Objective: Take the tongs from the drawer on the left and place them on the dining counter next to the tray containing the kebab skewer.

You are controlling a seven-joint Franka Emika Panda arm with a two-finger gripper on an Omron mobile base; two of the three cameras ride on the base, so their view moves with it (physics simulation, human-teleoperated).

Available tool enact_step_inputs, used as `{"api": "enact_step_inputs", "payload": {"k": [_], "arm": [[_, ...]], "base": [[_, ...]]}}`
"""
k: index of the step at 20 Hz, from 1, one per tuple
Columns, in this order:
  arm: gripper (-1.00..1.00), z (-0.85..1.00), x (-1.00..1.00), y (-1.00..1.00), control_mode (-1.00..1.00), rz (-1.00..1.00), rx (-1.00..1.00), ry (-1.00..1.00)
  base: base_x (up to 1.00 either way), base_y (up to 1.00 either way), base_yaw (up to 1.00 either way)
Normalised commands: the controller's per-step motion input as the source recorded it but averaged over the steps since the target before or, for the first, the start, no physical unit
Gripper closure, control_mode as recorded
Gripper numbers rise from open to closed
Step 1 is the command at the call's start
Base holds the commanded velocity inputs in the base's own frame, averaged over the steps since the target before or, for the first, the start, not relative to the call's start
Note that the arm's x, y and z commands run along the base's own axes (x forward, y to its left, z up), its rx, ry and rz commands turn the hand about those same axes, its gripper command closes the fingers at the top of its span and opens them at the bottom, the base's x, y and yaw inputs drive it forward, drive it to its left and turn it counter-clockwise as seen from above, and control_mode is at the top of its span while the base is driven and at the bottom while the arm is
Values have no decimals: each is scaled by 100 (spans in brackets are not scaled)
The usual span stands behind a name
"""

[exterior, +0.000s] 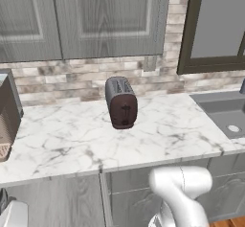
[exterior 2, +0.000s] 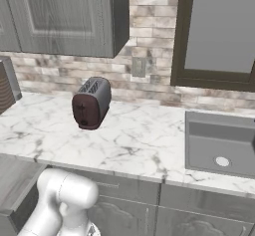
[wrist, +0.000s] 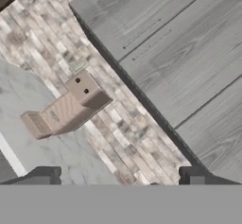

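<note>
Marble worktop (exterior: 95, 135) fills the left base view, backed by a brick wall (exterior: 72, 80), with a dark toaster (exterior: 121, 102) standing on it and a grey sink (exterior: 225, 111) at the right end. Below the worktop edge runs a row of grey wood-grain fronts; the plain one at lower left (exterior: 57, 204) is probably the drawer the task means, and it is pulled open, with the tongs presumably inside it. The white arm (exterior: 184, 192) rises at the lower right.

From the right base view the same toaster (exterior 2: 91, 103) sits left of centre and the sink (exterior 2: 219, 143) lies to the right, well apart from it. The drawer front (exterior 2: 15, 180) shows at the lower left, just beside the arm (exterior 2: 62, 200).

Looking along the hand, the gripper (wrist: 118, 176) has its two dark fingertips (wrist: 45, 173) set wide apart with nothing between them. It faces the brick wall (wrist: 94, 124), upper cabinet doors (wrist: 179, 53) and a wooden block-like object (wrist: 66, 107) on the worktop, not the drawer.

To do this step well, the hand should tilt down into the open drawer, keep its jaws spread, and line up squarely with the tongs before closing on them.
</note>
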Motion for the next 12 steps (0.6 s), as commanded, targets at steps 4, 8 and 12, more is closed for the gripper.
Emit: {"api": "enact_step_inputs", "payload": {"k": [4, 8, 12], "arm": [[-100, 37, 47, -54, -100, -5, 10, 10], [-100, 23, 61, -63, -100, -3, 14, 17], [-100, 11, 66, -67, -100, -1, 16, 15]], "base": [[0, 0, 0], [0, 0, 0], [0, 0, 0]]}}
